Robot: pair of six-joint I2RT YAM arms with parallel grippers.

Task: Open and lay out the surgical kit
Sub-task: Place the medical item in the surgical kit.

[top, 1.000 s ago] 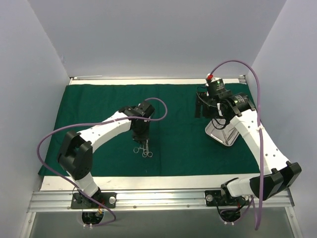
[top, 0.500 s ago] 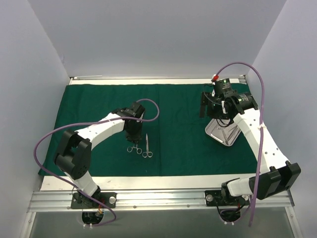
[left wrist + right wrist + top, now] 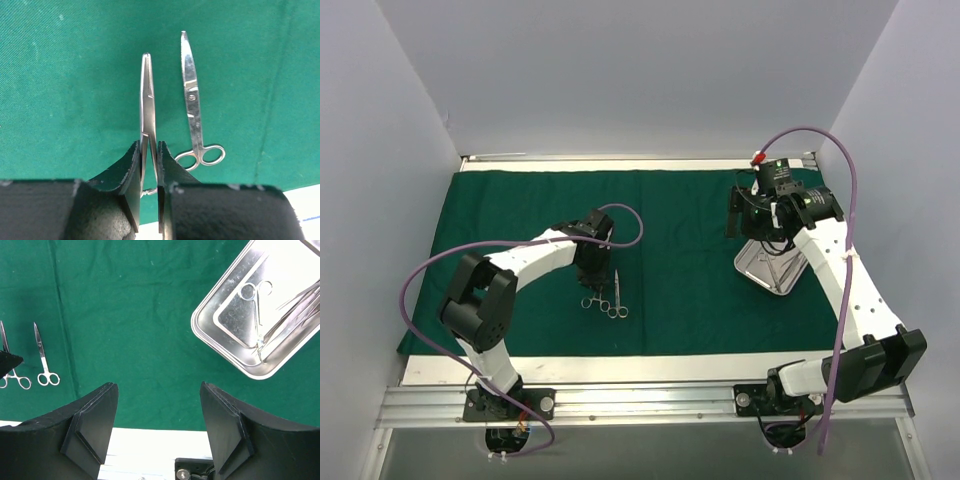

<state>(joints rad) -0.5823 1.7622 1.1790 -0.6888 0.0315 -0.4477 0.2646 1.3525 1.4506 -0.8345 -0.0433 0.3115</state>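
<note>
The jaws of your left gripper (image 3: 148, 150) pinch the shanks of slim steel forceps (image 3: 146, 95): light, stiff, probably slippery, so grip squarely there. The jaws of your right gripper (image 3: 157, 387) gape wide, empty.

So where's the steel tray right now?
In the top view the steel tray lies on the green cloth's right side, beside the right gripper, with instruments inside it.

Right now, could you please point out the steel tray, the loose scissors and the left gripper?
steel tray (image 3: 232, 315), right wrist view, bare floor.
loose scissors (image 3: 191, 92), left wrist view, pivot.
left gripper (image 3: 148, 147), left wrist view, between fingertips, gripping the second instrument (image 3: 146, 85).
</note>
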